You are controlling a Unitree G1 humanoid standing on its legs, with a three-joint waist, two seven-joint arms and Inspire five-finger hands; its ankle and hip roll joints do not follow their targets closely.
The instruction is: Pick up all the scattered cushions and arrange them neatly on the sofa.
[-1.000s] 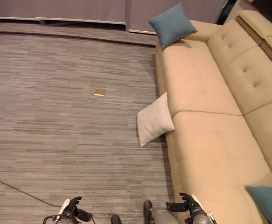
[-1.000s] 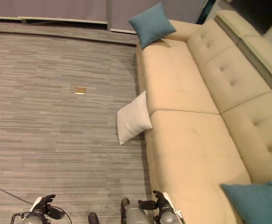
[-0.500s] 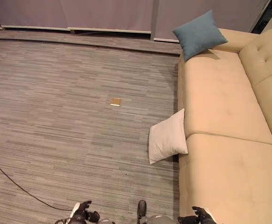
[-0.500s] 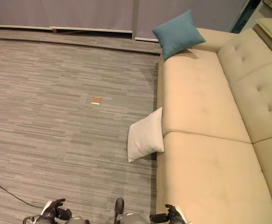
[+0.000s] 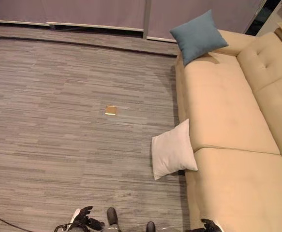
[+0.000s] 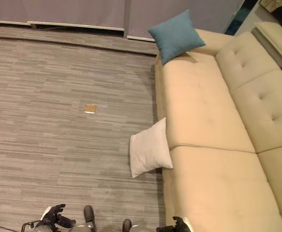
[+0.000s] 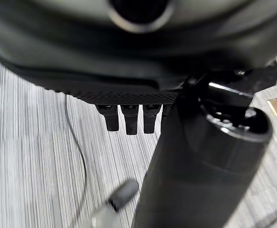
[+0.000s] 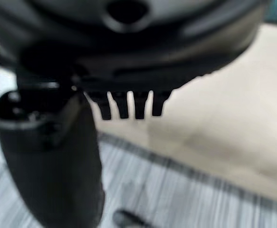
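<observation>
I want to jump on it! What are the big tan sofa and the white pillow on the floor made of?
The big tan sofa looks covered in smooth, matte leather or faux leather: it has buttoned dimples and soft creases. I can't tell which. The white square pillow leaning against the sofa's front looks like plain woven cloth, matte and soft, puffed at the middle.

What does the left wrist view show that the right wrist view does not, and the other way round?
Left wrist view alone: a small brass plate lying on the floor, beyond the left hand. Right wrist view alone: the beige sofa, past the right hand. Both: the grey striped floor and a dark hand with straight fingers, holding nothing.
</observation>
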